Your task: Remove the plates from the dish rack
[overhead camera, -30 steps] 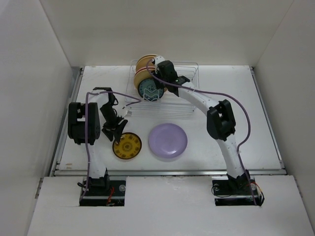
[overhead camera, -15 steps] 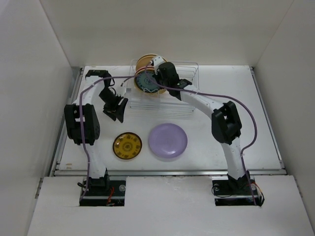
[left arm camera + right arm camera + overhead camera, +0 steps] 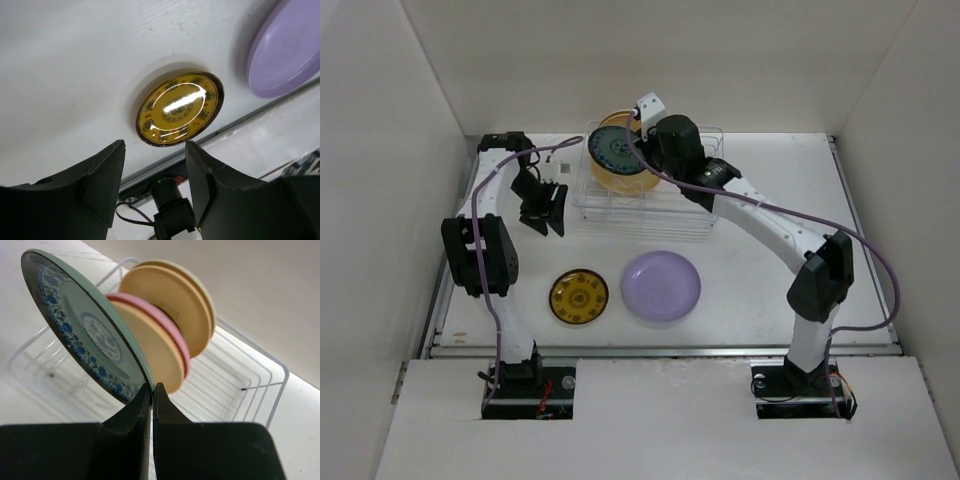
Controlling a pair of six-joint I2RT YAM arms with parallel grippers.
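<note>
left hand (image 3: 155, 152) agape, right hand (image 3: 152, 388) pinched

Bright even light falling from above on the white table (image 3: 740, 300), a soft shadow lying beside the yellow plate (image 3: 180, 107), a white glare streak shining on it, near dark fingers (image 3: 100, 185) looking blurry

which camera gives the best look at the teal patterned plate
The right wrist view: the teal plate is close and large, its blue pattern clear, its rim pinched by the right gripper. The top external view shows it small over the dish rack, beside the arm. The left wrist view misses it.
</note>
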